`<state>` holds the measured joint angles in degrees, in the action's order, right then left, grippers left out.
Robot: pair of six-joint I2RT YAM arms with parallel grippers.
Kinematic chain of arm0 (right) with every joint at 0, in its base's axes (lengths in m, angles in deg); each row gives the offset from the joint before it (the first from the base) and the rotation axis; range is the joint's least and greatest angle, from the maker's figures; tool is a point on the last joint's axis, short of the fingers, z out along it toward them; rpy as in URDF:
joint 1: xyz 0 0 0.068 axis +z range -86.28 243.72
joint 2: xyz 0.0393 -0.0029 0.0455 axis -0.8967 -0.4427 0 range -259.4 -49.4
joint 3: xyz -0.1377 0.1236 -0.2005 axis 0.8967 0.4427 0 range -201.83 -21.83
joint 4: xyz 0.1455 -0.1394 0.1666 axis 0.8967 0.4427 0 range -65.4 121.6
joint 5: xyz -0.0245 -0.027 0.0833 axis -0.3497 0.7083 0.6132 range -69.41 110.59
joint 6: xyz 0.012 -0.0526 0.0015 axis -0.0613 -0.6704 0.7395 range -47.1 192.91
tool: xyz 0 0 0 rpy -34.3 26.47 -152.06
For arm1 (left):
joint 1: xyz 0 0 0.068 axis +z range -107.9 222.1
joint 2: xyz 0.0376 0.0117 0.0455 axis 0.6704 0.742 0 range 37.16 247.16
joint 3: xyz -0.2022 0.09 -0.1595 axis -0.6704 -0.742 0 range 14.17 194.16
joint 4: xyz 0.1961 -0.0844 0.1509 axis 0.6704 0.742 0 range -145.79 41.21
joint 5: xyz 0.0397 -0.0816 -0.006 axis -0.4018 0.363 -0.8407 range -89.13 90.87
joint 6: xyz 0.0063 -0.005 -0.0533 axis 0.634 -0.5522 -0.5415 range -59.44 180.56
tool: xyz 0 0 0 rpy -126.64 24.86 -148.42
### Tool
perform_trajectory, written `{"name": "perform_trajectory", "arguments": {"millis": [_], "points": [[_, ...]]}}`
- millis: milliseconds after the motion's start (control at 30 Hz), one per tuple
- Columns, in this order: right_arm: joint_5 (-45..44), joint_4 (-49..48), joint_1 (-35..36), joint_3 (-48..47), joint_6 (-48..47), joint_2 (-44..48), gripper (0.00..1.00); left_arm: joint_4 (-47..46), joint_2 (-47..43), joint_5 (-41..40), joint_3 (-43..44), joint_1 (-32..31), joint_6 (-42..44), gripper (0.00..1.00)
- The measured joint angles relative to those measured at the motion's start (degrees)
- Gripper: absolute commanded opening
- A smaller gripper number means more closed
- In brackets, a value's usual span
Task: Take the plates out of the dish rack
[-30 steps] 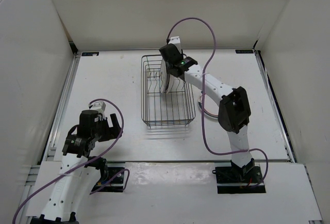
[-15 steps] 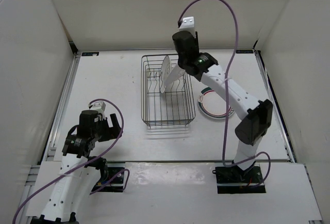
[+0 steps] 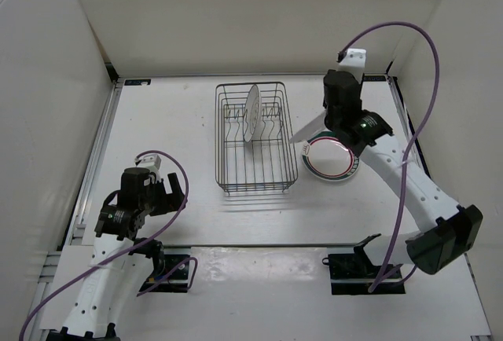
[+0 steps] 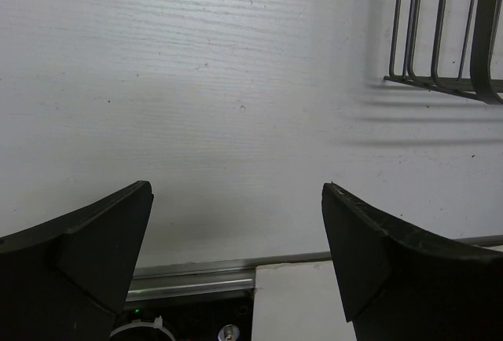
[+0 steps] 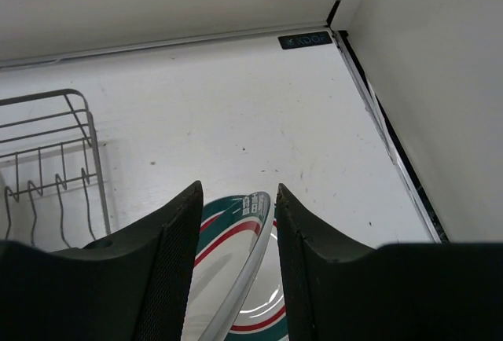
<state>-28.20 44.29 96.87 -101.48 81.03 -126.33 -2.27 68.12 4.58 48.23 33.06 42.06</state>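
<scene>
No lettering is legible. A small dark label [image 5: 305, 40] on the table [image 5: 236, 121] at its far edge, upper right in the right wrist view, bears pale characters too blurred to read. In the top view a second label [image 3: 136, 82], upper left, is too small to read.

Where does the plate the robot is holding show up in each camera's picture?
Top external: held plate, tilted, just right of the dish rack.
Left wrist: not in it.
Right wrist: held plate at bottom centre, in the right gripper.
Shared landmark: the dish rack, at centre, top right corner and left edge respectively.

left end effector [image 4: 236, 189] fingers wide apart above white table [image 4: 196, 82] | dish rack [image 4: 428, 86] corner upper right
</scene>
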Motion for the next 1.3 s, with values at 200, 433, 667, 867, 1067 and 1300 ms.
{"name": "perform_trajectory", "arguments": {"millis": [200,433,667,867,1067,1300], "points": [[1.8,0.7,-4.3,2.8,2.0,2.7,0.00,0.0,0.1,0.0,0.0,0.0,0.0,1.00],[4.7,1.3,-9.7,5.5,4.6,2.1,0.00,0.0,0.1,0.0,0.0,0.0,0.0,1.00],[6.7,0.2,-14.5,8.8,5.4,-0.2,0.00,0.0,0.0,0.0,0.0,0.0,0.0,1.00],[8.9,-3.1,-17.7,14.6,7.0,-2.1,0.00,0.0,0.0,0.0,0.0,0.0,0.0,1.00],[10.4,-6.9,-19.7,21.3,9.8,-2.6,0.00,0.0,0.0,0.0,0.0,0.0,0.0,1.00],[11.3,-9.0,-20.3,27.4,13.5,0.0,0.00,0.0,0.0,0.0,0.0,0.0,0.0,1.00]]}}
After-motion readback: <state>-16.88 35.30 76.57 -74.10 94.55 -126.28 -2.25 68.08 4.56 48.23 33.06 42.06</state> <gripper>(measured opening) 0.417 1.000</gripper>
